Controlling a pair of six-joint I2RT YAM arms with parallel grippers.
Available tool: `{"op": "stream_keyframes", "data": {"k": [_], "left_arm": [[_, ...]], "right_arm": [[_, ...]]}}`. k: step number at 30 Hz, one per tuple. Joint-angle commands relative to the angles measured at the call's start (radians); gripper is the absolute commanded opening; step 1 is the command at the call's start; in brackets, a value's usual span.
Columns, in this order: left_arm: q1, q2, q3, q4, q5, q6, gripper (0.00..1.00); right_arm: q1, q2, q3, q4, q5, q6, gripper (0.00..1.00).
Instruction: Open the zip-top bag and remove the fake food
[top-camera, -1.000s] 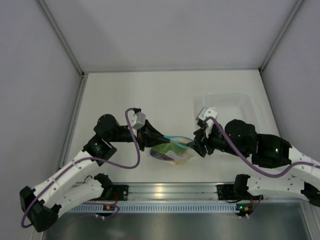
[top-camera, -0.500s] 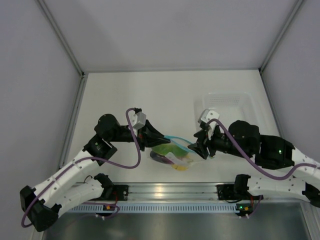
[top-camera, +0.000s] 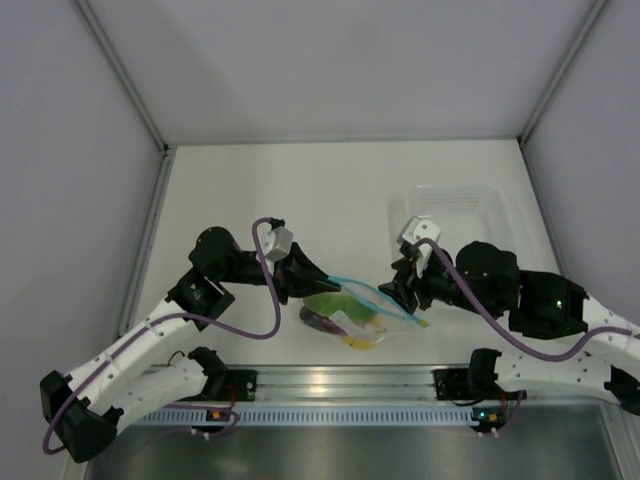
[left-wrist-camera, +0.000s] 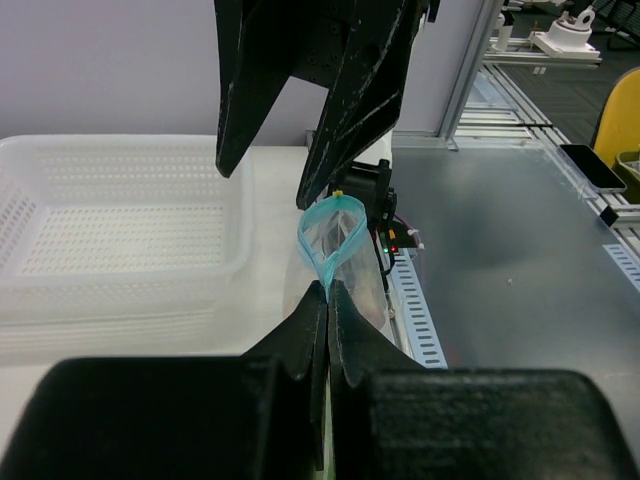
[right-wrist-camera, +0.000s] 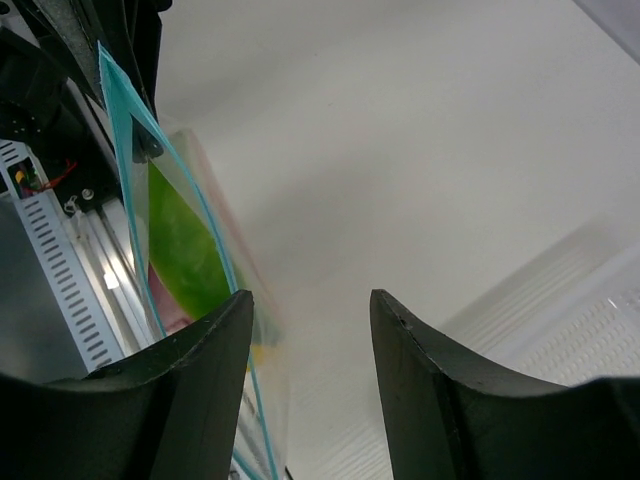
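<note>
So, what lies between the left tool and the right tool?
The zip-top bag, teal mouth spread open, fake food inside; the top external view shows it.

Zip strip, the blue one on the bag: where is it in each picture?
Top external: low centre, zip strip stretched between both arms.
Left wrist: centre, strip looped just beyond the shut left tool.
Right wrist: upper left, strip slanting downward.
Shared landmark: perforated tub.

Left gripper (left-wrist-camera: 327, 292) pinches zip-top bag (left-wrist-camera: 345, 245); mouth gapes.
</note>
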Motion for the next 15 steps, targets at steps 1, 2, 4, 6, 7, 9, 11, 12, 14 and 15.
{"op": "stream_keyframes", "data": {"k": [1,2,4,6,7,9,11,12,14,15], "left_arm": [[-0.001,-0.001,0.048,0.07,0.013,0.006,0.0],[-0.001,0.001,0.05,0.072,0.013,0.003,0.0],[-0.001,0.002,0.05,0.072,0.015,0.001,0.0],[-0.001,0.006,0.05,0.072,0.016,0.001,0.0],[-0.001,0.006,0.051,0.072,0.021,0.001,0.0],[-0.001,0.004,0.053,0.072,0.021,0.001,0.0],[-0.001,0.006,0.053,0.072,0.022,0.0,0.0],[-0.001,0.007,0.056,0.07,0.024,0.0,0.0],[-0.001,0.009,0.056,0.07,0.03,-0.002,0.0],[-0.001,0.009,0.056,0.07,0.03,0.0,0.0]], "right_arm": [[-0.012,0.022,-0.012,0.027,-0.04,-0.007,0.52],[-0.012,0.023,-0.014,0.033,-0.04,-0.004,0.52],[-0.012,0.016,-0.018,0.035,-0.034,-0.001,0.52],[-0.012,0.005,-0.02,0.049,-0.035,0.002,0.52],[-0.012,-0.003,-0.018,0.052,-0.037,0.007,0.52],[-0.012,-0.01,-0.021,0.052,-0.057,0.005,0.52],[-0.012,-0.015,-0.023,0.056,-0.026,0.013,0.52],[-0.012,-0.023,-0.023,0.061,-0.011,0.018,0.52],[-0.012,-0.037,-0.027,0.075,0.026,0.03,0.52],[-0.012,-0.052,-0.029,0.081,0.017,0.028,0.53]]}}
